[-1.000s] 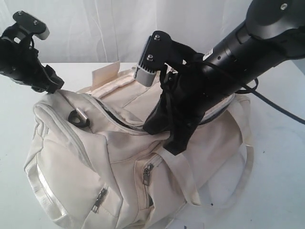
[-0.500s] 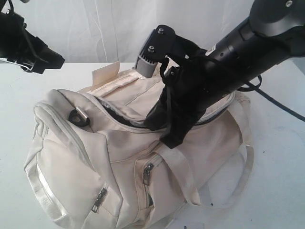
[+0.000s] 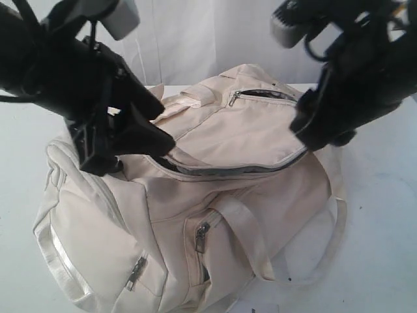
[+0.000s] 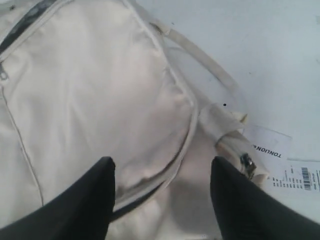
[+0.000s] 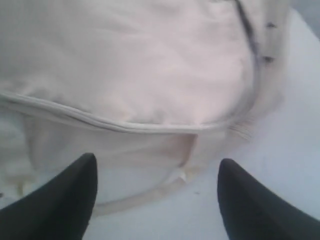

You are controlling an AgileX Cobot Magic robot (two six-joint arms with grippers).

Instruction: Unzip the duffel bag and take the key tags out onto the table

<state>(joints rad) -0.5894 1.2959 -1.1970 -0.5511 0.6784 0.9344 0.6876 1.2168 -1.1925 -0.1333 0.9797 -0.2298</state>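
The cream duffel bag (image 3: 215,195) lies on the white table (image 3: 384,222). Its main zipper (image 3: 234,171) gapes as a long dark slit, and the top panel with a small zip pocket (image 3: 260,96) stands raised. My left gripper (image 3: 133,147) hovers open over the bag's left end, with only bag fabric (image 4: 100,90) below its spread fingers (image 4: 162,170). Above the bag's right end, my right gripper (image 3: 322,130) is open too; the right wrist view (image 5: 157,167) shows it holding nothing over the bag's edge (image 5: 150,75) and table. The key tags are hidden.
A white printed label (image 4: 272,150) and a metal zipper pull (image 4: 246,161) lie by the bag's end. Webbing straps (image 3: 251,235) loop down the front toward the table. Two front pocket zips (image 3: 202,236) are closed. A white curtain hangs behind.
The right arm lifted off the bag and drew back to the upper right. The left arm swung in from the far left over the bag's left end. The top panel stayed about where it was.
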